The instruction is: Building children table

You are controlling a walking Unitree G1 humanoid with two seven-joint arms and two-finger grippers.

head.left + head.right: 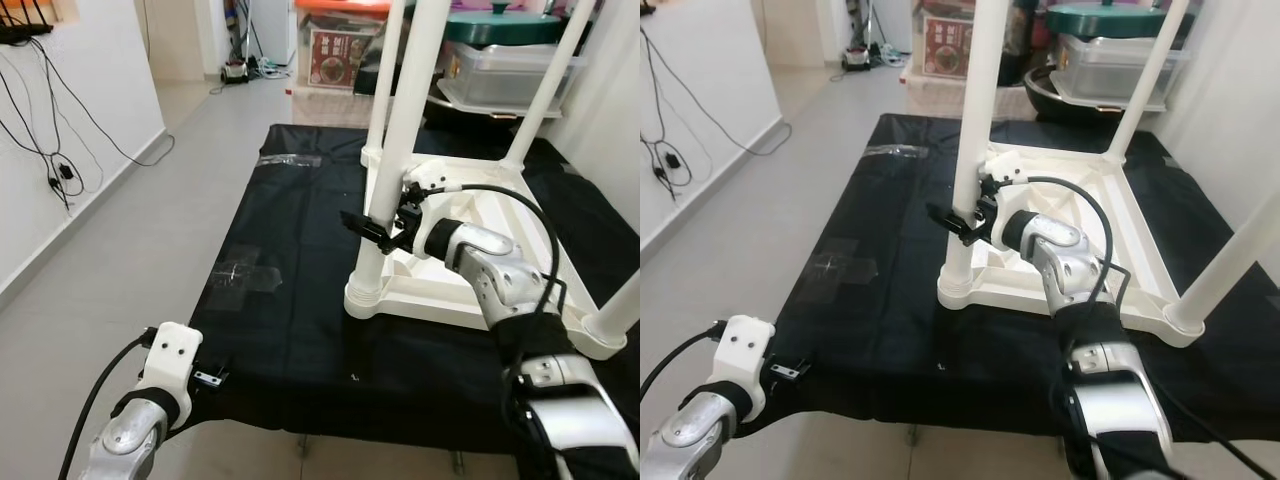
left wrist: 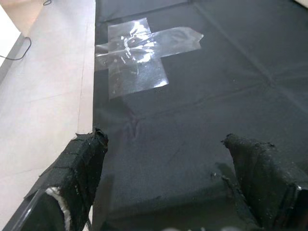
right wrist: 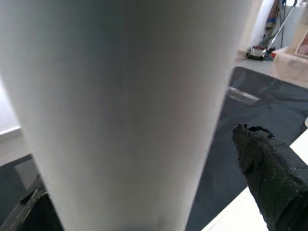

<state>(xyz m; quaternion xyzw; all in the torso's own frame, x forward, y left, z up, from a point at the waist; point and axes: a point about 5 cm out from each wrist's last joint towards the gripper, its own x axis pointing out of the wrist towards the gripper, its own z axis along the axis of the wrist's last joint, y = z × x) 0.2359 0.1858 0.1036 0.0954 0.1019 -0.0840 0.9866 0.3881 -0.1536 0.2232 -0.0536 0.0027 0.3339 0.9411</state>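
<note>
Hovering low at the near left corner of the black mat (image 1: pixel 300 300), left tool (image 2: pixel 163 192) idling with fingers (image 2: pixel 72 173) spread apart and holding nothing, above bare cloth near the crossed clear tape (image 2: pixel 139 53). Lying upside down toward the mat's right side, white children table (image 1: pixel 470 260) with legs pointing up. Reaching across to the near-left leg (image 1: pixel 400 130), right tool (image 1: pixel 385 225) straddling the leg low down, just above its socket (image 1: pixel 365 295), one finger (image 3: pixel 269 178) showing beside the white tube; whether the fingers are truly clamping or merely bracketing, cannot tell. Judging the step as seating this leg: keeping the grip low and square to the leg, pressing or turning along its axis, avoiding sideways pull that could tilt it in the socket, and watching the base collar for closing flush.
</note>
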